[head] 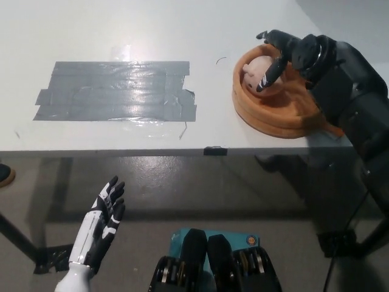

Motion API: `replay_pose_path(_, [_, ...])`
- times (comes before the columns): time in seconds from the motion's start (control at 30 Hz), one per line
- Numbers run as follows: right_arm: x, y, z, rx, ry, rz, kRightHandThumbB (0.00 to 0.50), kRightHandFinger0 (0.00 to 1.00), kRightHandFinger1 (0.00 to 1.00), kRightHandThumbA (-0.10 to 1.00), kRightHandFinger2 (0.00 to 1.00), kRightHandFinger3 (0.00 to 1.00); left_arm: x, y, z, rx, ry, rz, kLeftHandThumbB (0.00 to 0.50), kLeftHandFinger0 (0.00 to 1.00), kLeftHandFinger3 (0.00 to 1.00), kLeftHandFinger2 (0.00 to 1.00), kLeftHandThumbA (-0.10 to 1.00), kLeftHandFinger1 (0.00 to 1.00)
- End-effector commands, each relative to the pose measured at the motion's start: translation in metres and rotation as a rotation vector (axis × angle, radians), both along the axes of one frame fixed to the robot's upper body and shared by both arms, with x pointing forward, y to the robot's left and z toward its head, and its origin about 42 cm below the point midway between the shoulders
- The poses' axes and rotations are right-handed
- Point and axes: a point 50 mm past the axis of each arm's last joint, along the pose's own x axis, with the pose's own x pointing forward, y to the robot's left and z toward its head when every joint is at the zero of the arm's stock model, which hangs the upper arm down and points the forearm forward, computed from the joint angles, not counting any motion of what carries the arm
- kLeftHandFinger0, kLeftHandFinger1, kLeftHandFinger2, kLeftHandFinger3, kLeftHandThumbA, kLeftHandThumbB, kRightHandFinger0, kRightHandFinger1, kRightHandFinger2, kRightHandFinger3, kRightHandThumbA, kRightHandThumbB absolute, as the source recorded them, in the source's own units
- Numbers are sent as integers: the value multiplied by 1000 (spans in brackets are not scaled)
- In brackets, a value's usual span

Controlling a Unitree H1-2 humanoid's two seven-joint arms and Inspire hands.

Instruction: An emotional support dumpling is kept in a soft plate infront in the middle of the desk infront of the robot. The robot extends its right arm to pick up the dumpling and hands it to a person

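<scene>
A pale pink dumpling point(256, 72) lies in the soft orange plate point(267, 115) on the right side of the white desk. My black right hand point(285, 55) hangs over the plate with its fingers spread, and one finger reaches down across the dumpling's right side. It holds nothing. The black right arm point(352, 103) hides the plate's right half. My white left hand point(100, 225) rests below the desk's front edge at the lower left, fingers apart and empty.
A broad patch of grey tape point(115, 91) is stuck on the desk point(182, 36) left of the plate. The desk's front edge point(182, 152) runs across the picture; below it lies the floor.
</scene>
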Motion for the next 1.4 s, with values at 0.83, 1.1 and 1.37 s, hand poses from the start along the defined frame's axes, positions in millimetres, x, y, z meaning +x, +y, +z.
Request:
replay_pose_path(0.83, [1,18,10,24,-6,33,425,1000,1000,991,1000,1000,16,-2,21,32,-84,-37,356,1000,1000,1000,854,1000])
replay_pose_path(1.1, [-3,8,-17,78,47,-36,429,1000,1000,915,1000,1000,16,-2,22,37,-84,-41,373,1000,1000,1000,859,1000])
replay_pose_path(1.37, [-7,-2,-42,38,-46,-67,263,1000,1000,99,1000,926,17,-2,23,34,-91,-42,371,1000,1000,1000,854,1000])
